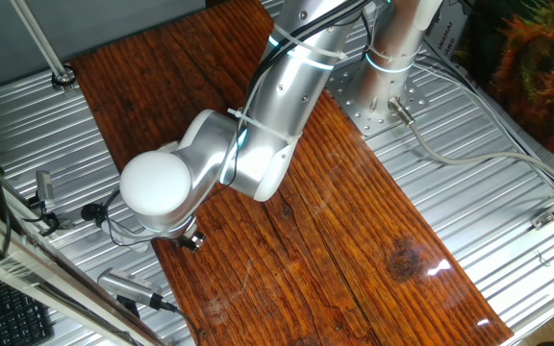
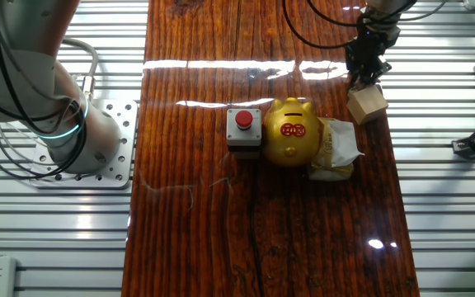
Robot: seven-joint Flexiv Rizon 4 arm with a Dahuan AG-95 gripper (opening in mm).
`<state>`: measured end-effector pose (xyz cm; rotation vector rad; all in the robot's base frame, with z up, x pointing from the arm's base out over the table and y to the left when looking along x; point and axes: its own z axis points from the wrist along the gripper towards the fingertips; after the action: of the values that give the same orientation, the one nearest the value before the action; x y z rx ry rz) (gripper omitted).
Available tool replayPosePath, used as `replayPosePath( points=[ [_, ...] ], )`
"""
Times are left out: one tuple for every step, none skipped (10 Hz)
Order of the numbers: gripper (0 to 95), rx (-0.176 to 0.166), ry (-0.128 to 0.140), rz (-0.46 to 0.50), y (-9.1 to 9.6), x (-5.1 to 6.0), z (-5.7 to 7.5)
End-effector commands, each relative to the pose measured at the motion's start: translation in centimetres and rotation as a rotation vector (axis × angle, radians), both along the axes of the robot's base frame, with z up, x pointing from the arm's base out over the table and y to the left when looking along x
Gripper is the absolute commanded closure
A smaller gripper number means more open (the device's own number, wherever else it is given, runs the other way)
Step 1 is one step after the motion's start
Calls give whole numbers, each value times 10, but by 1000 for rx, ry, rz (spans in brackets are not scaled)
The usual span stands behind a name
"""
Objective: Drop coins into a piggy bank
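Observation:
The gold piggy bank (image 2: 293,130) stands near the middle of the wooden table (image 2: 221,231), with a red emblem on its back. In the other fixed view my gripper (image 2: 360,79) hangs at the far right of the board, its dark fingers just over the top left edge of a light wooden block (image 2: 367,105). The fingers are too small and dark to tell whether they are open or hold anything. No coin shows. In one fixed view my arm (image 1: 258,144) hides the pig and the block, and only a dark tip (image 1: 191,240) shows below the wrist.
A white-topped box with a red button (image 2: 244,128) touches the pig's left side. A crumpled light packet (image 2: 335,150) lies against its right side. The arm's base plate (image 2: 97,161) sits left of the board. Ribbed metal surfaces with cables and clamps flank the board.

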<state>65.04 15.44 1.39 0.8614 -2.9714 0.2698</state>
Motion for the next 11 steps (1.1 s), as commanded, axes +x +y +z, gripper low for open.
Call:
replayPosePath(
  points=[
    [760, 1, 0, 1, 0, 0, 0],
    [760, 0, 0, 1, 0, 0, 0],
    [760, 1, 1, 0, 0, 0, -1],
    [760, 1, 0, 0, 0, 0, -1],
    [760, 1, 0, 0, -1, -1, -1],
    [760, 2, 0, 0, -1, -1, -1],
    [760, 2, 0, 1, -1, -1, -2],
    [760, 2, 0, 1, -1, -1, -2],
    [760, 2, 1, 1, -1, -1, -2],
    [950, 1, 1, 1, -1, -1, -2],
    [950, 1, 1, 1, -1, -1, -2]
  ],
)
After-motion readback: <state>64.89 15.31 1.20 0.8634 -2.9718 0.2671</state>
